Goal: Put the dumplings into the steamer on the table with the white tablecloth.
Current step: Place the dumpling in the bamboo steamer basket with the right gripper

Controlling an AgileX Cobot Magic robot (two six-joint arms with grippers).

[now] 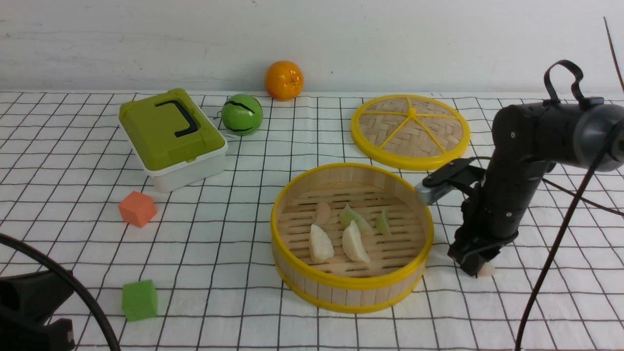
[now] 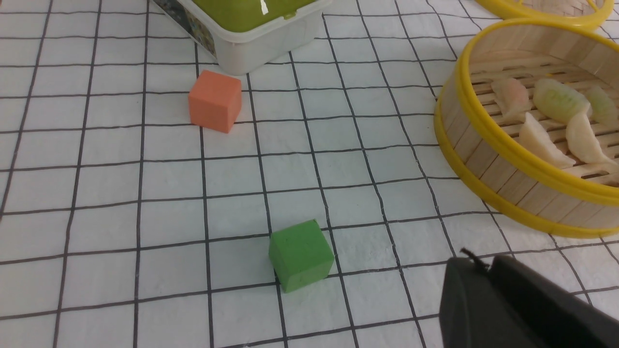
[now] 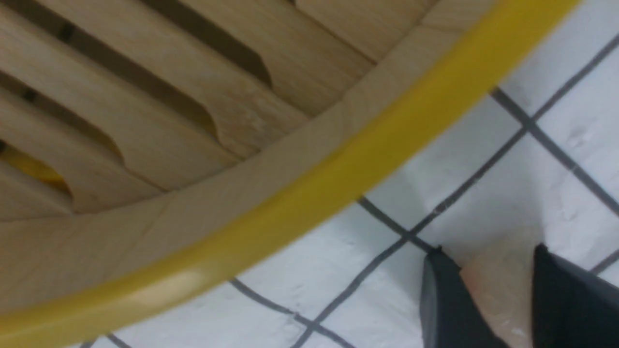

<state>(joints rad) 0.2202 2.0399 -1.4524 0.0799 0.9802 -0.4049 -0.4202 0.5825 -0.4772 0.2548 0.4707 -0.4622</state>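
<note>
Reaching down to the white tablecloth (image 1: 204,234) just right of the steamer (image 1: 352,287), the right gripper (image 1: 480,268) has its two dark fingers (image 3: 445,304) on either side of a pinkish dumpling (image 3: 503,285). In the right wrist view the dumpling fills the gap between the fingers and lies on the cloth; whether the pads press it firmly I cannot tell, so the grip is uncertain. In the front view only a pale tip of that dumpling shows under the gripper.

Inside the steamer, on the slatted floor: two cream-white dumplings (image 1: 321,243) toward its near side, two pale green dumplings (image 1: 353,218) behind them, one more pinkish dumpling (image 1: 322,212) to their left.

The left gripper (image 2: 488,270) is raised, left of the steamer and well apart from it; in the left wrist view its dark jaws lie together with nothing between them.

Left of the steamer: an orange cube (image 1: 137,208), and nearer the camera a green cube (image 1: 140,300). Behind and left of the steamer: a green-lidded box (image 1: 171,137), a green ball (image 1: 242,114), an orange fruit (image 1: 283,80). Behind and right of the steamer: a flat woven lid (image 1: 410,131).
</note>
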